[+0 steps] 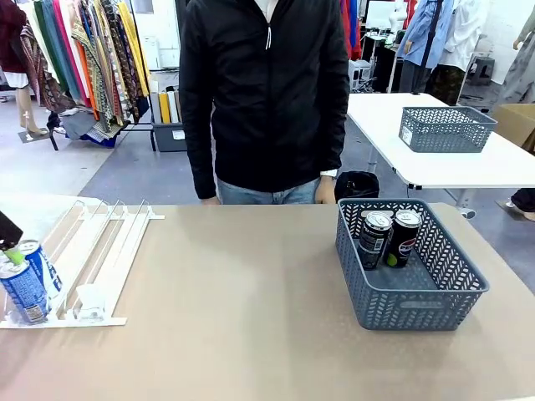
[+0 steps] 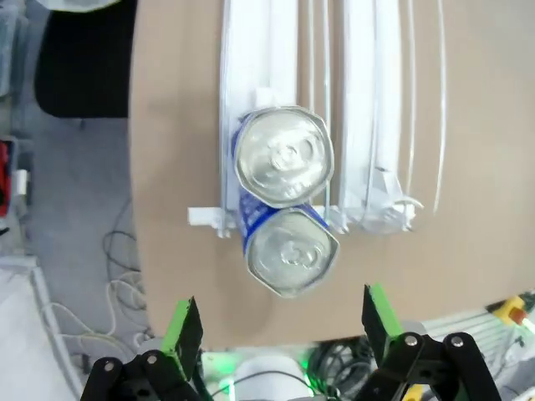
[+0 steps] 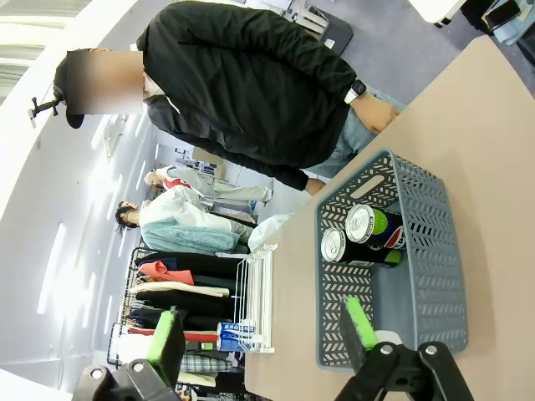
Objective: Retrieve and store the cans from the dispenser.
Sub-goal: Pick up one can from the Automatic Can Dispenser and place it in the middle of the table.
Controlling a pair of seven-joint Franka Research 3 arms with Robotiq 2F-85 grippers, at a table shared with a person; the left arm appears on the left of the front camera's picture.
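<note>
The white dispenser (image 1: 100,246) slopes toward me at the table's left. Two blue cans (image 1: 25,292) (image 1: 39,261) stand one behind the other at the front of its leftmost lane. From above, their silver tops are the front can (image 2: 292,252) and the one behind it (image 2: 284,156) on the dispenser (image 2: 368,125). My left gripper (image 2: 280,326) hangs open above the front can, touching nothing; its tip (image 1: 10,242) pokes in at the picture's left edge. Two black Pepsi cans (image 1: 375,238) (image 1: 403,236) stand in the grey basket (image 1: 418,305). My right gripper (image 3: 263,330) is open, held back on the near side of the basket (image 3: 418,284).
A person in a black jacket (image 1: 263,92) stands at the table's far edge, hands down. Another grey basket (image 1: 445,128) sits on a white table behind. The brown tabletop (image 1: 242,301) lies between dispenser and basket. The table's edge runs just past the dispenser's front stops (image 2: 209,219).
</note>
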